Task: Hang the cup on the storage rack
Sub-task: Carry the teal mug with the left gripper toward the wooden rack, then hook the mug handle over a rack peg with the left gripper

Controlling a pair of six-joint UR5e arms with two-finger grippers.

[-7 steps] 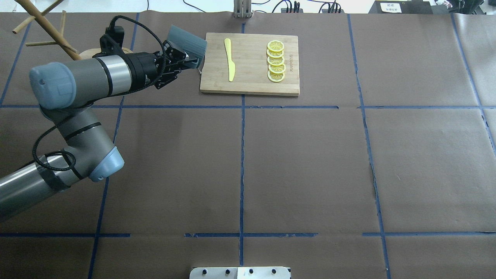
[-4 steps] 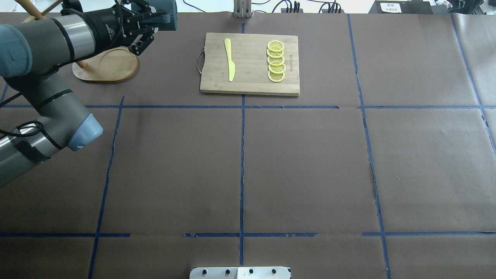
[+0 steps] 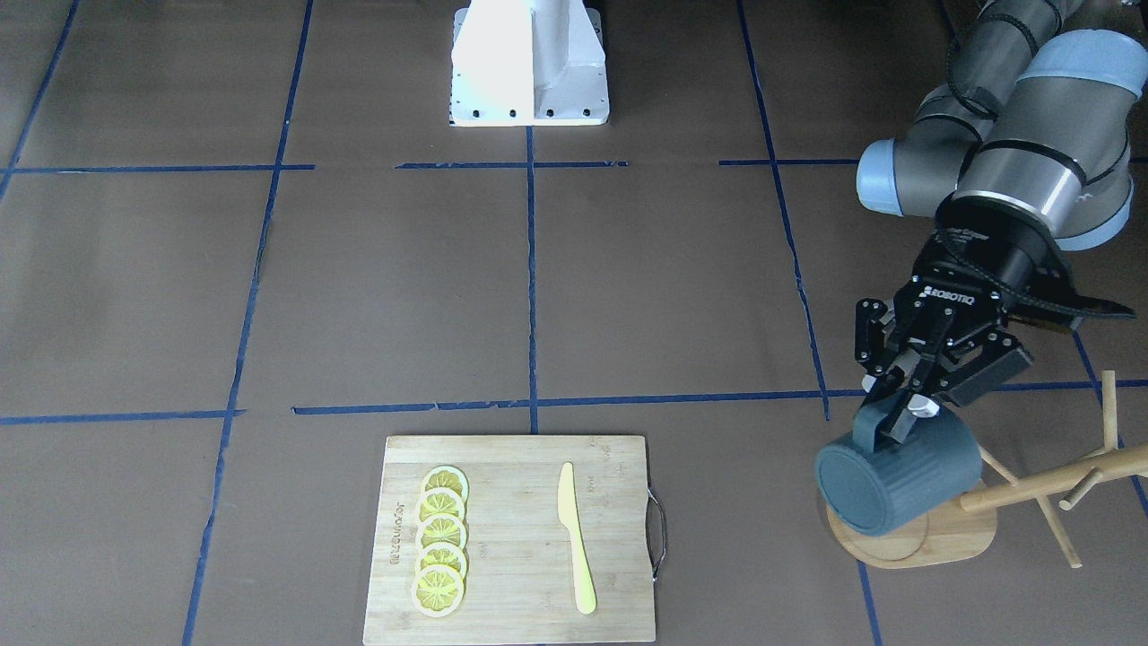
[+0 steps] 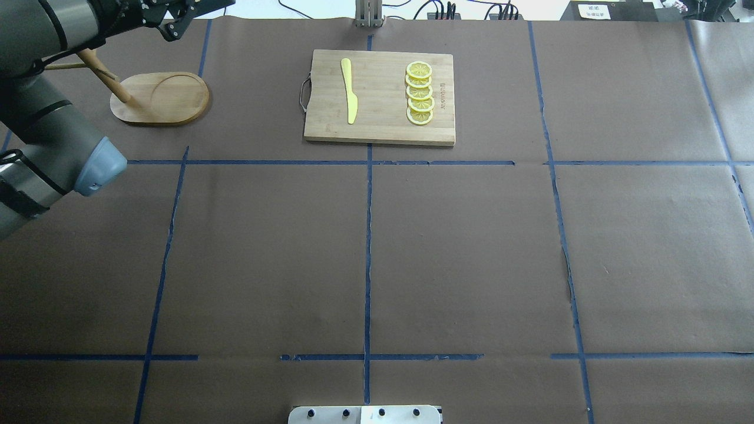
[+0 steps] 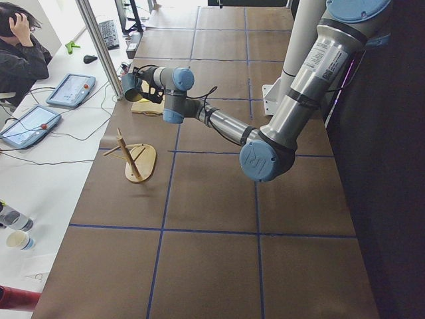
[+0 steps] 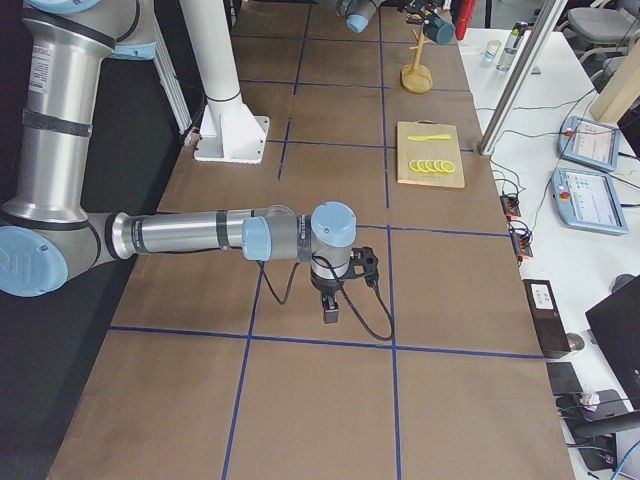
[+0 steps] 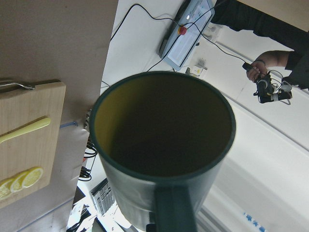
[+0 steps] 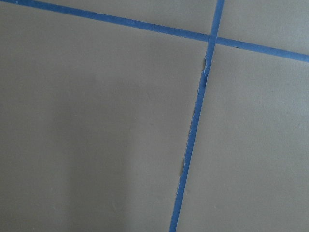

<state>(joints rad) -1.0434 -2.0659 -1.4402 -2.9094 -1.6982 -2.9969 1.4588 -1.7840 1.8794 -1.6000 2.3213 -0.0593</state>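
My left gripper (image 3: pixel 899 420) is shut on the handle of the cup (image 3: pixel 897 480), a dark blue-grey ribbed mug. It holds the cup on its side in the air, over the base of the storage rack (image 3: pixel 937 538). The rack is a bamboo mug tree with a pole and pegs (image 3: pixel 1067 475). The left wrist view looks into the cup's yellow interior (image 7: pixel 164 135). In the overhead view the gripper (image 4: pixel 177 15) is at the top edge, the cup is out of frame, and the rack's base (image 4: pixel 162 97) is in view. My right gripper (image 6: pixel 330 310) hangs low over the table; it is open.
A wooden cutting board (image 4: pixel 383 118) lies at the far middle of the table with a yellow knife (image 4: pixel 350 91) and several lemon slices (image 4: pixel 419 93). The robot's white base (image 3: pixel 529 63) stands at the near edge. An operator (image 5: pixel 16 46) sits at a side desk.
My left arm has carried the cup from the cutting board's left edge to the far left and up, out of the overhead view. The rack's base is now uncovered.
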